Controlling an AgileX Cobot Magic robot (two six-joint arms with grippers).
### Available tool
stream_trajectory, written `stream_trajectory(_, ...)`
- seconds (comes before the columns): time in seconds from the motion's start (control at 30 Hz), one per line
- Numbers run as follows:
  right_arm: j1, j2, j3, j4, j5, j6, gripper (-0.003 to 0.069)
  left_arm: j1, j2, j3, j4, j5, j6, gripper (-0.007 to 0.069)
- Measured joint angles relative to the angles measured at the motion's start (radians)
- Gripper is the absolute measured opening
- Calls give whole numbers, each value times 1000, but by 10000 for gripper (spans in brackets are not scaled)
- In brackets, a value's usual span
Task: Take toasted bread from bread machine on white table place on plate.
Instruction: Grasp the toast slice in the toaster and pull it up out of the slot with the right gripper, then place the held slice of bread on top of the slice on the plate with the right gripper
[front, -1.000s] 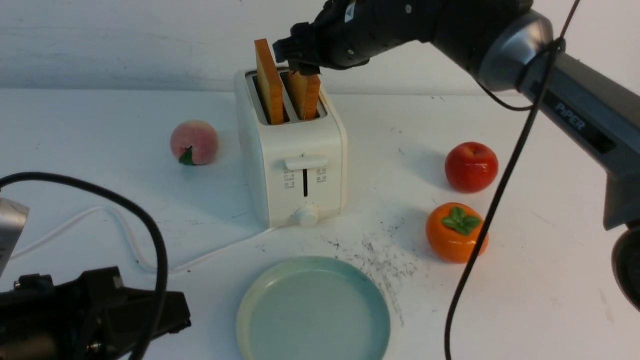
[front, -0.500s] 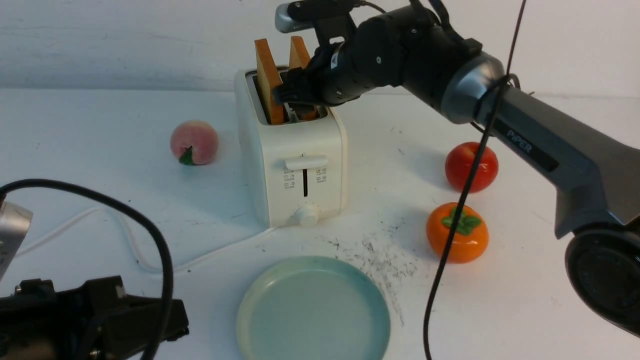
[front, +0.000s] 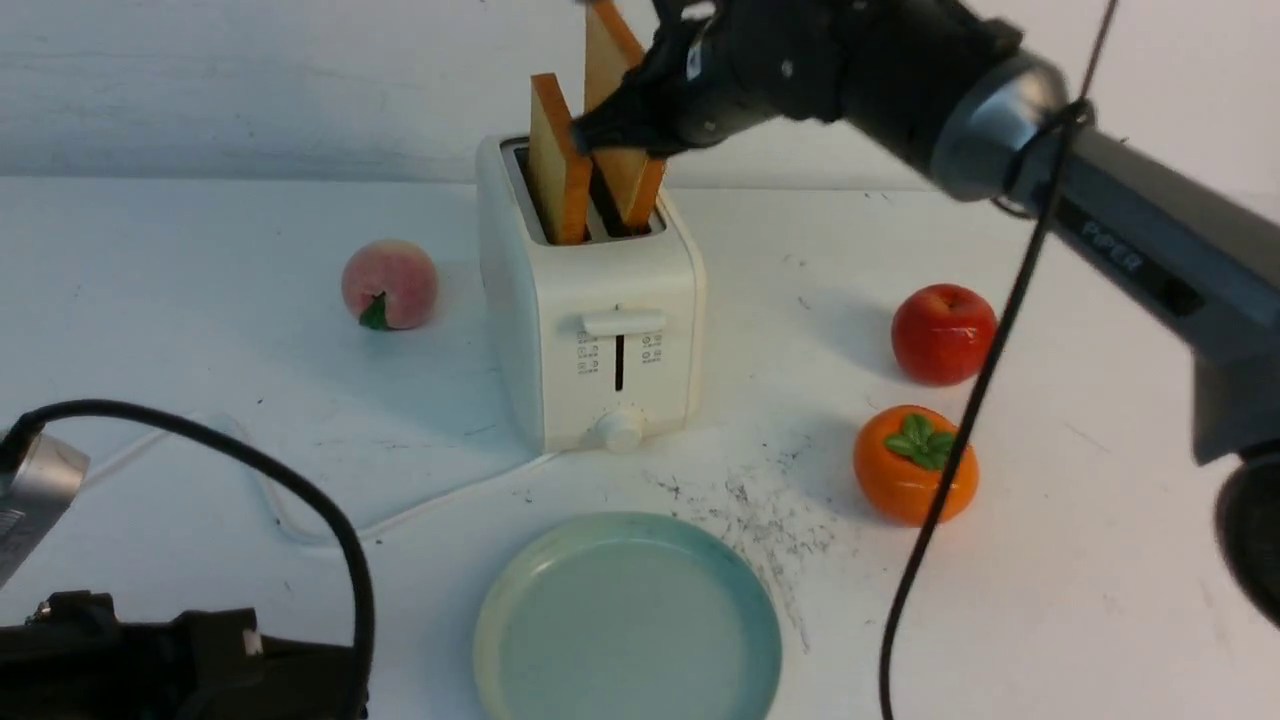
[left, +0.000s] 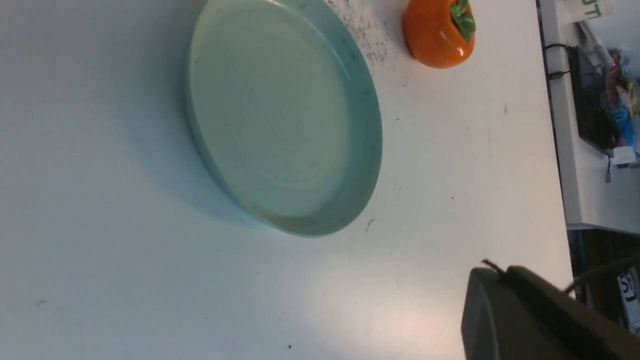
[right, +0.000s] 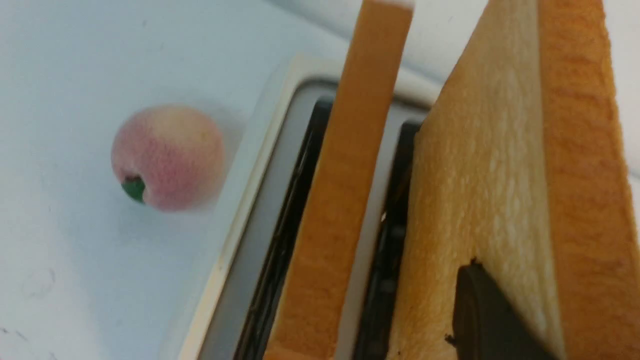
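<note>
Steadily, we lift: our right tool (front: 588, 135) grips the right-hand toast slice (front: 618, 110), its lower edge (judging by eye) barely inside the toaster (front: 620, 280). We should draw straight along the slot, sparing the other slice (front: 560, 165); our left tool is closed.

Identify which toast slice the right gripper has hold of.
The slice in the toaster's right-hand slot: it stands higher, gripper fingers against its face.
</note>
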Motion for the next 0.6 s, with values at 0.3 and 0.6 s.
stream_trajectory(0.3, -2, -351, -14, -68, 388, -19, 115, 0, 0, 0, 46, 3, 0, -4)
stream_trajectory(0.6, -5, -486, 173, 3, 544, -88, 115, 0, 0, 0, 113, 6, 0, 0)
